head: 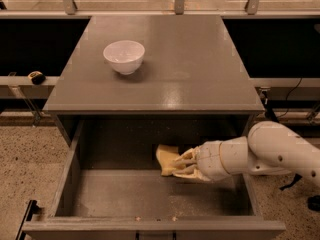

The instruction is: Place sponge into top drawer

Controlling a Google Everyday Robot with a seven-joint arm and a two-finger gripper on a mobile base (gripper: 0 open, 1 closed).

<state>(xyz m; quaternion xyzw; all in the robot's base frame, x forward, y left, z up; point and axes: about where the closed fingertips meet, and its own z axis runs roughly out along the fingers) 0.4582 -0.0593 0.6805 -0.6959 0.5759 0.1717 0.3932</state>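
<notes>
The pale yellow sponge (166, 159) lies low inside the open top drawer (65, 184), near the middle of its floor toward the back. My gripper (181, 166) reaches in from the right on a white arm, and its cream fingers (186, 159) are closed around the sponge's right end. The sponge looks at or just above the drawer floor; I cannot tell whether it touches. The drawer is pulled fully out below the grey cabinet top.
A white round bowl (124, 56) stands on the cabinet top (200, 69) at the left. The drawer's front wall (150, 227) and side walls enclose the gripper. A dark handle piece (27, 216) shows at the lower left. Cables lie on the floor at right.
</notes>
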